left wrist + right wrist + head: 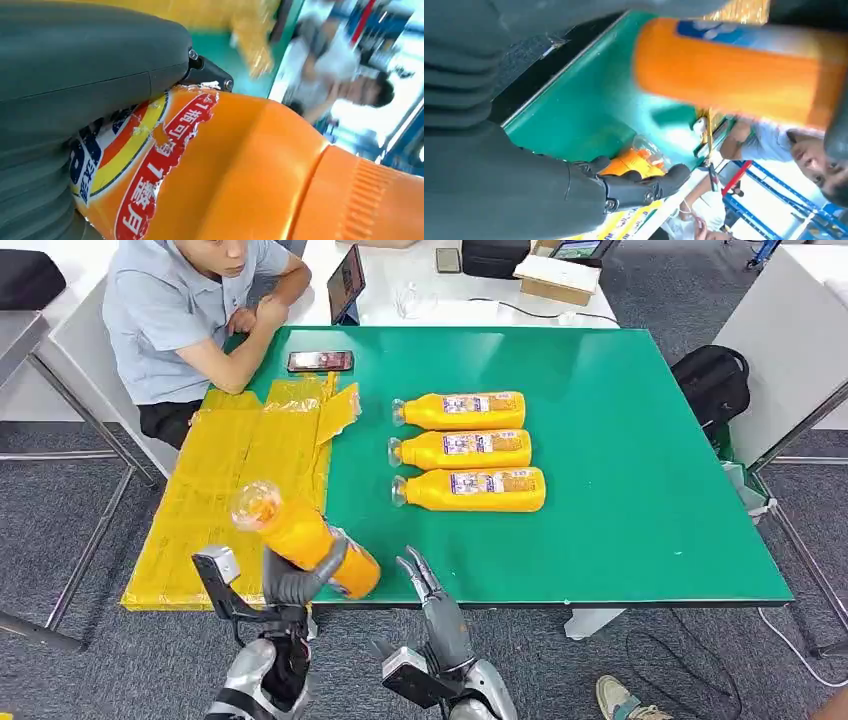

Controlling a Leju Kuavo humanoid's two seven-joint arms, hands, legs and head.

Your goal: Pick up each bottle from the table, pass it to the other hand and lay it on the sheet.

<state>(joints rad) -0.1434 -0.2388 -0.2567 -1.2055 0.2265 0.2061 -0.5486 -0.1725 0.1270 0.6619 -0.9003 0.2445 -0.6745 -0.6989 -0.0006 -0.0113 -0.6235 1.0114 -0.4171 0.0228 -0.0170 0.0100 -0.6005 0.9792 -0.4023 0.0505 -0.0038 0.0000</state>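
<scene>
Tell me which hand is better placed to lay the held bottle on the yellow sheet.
The left hand. It already grips the bottle, which hangs over the near edge of the yellow sheet. The right hand is open, holds nothing, and sits further from the sheet, over the green table.

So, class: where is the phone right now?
Head view: the phone lies at the green table's far left edge, beside the seated person.

We saw a green table [620,490]. On it lay three orange bottles [468,450], a yellow sheet [235,480] and a phone [320,361].
</scene>
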